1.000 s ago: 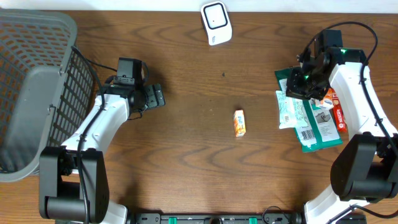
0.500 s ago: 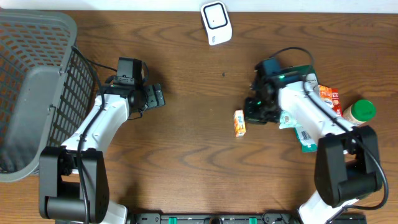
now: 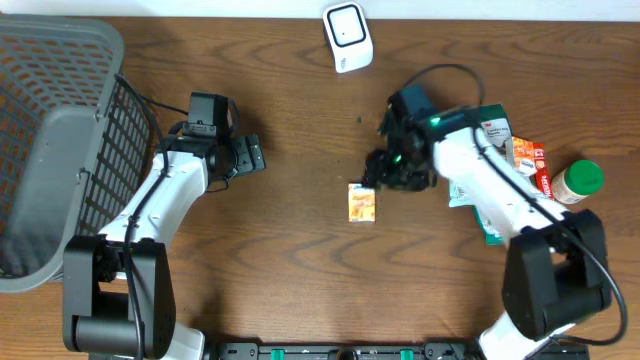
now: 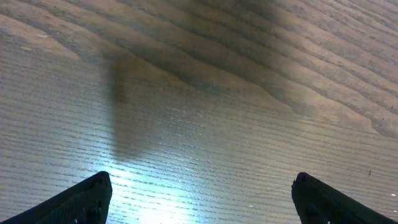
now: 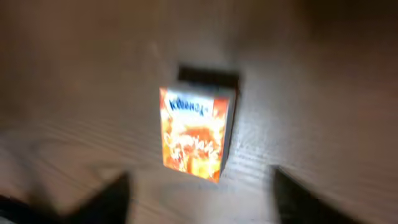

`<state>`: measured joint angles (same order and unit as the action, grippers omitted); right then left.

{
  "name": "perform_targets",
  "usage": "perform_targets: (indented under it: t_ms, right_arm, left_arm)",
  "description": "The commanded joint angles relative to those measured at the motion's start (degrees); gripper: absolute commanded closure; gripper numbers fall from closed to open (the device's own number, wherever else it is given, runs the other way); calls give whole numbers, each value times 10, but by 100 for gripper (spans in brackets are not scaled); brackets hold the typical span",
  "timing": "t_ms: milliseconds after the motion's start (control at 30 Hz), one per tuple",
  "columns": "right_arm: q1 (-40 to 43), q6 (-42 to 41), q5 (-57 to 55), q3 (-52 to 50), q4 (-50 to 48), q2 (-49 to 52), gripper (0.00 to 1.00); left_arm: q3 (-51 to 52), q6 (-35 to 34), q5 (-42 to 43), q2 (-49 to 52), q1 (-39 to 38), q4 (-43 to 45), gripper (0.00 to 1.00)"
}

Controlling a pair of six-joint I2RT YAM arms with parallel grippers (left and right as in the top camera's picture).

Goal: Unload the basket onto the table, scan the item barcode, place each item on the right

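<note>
Broad wooden surface. The left pincer gapes wide, well off from the action. The right pincer, jaws apart and empty, hovers nearest the small orange box. The box lies flat mid-surface just ahead, long axis pointing away.

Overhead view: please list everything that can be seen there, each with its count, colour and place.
table: 1, brown wood, under everything
basket: 1, grey, far left
scanner: 1, white, top middle
small box: 1, orange, lying flat at the table's middle
flat packets: a pile, count unclear, green and white, right side
red packet: 1, orange-red, at the pile's right edge
jar: 1, green lid, far right
left gripper: 1, black, open, over bare table, left of middle
right gripper: 1, black, open, just above-right of the small box, not holding it
</note>
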<state>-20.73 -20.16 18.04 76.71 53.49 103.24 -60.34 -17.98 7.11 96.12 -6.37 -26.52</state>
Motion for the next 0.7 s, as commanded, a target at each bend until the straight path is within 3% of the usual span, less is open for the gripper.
perform_targets:
  t_ms: [0,67,100,200,233,667]
  right_arm:
    - [25,-1,7,12,10,-21,16]
    - [31,-19,7,-2,7,-19,16]
    - [31,-26,7,-14,-1,-19,21]
    - [25,-48,7,-63,-42,-19,49]
    - [19,-59,7,-85,-62,-19,53]
    - [-37,-89,-12,-194,-208,-19,74]
  left_arm:
    - [4,3,-5,1,2,0,7]
    - [4,3,-5,1,2,0,7]
    - [4,3,-5,1,2,0,6]
    - [4,3,-6,1,2,0,6]
    - [4,3,-6,1,2,0,6]
    - [4,3,-5,1,2,0,7]
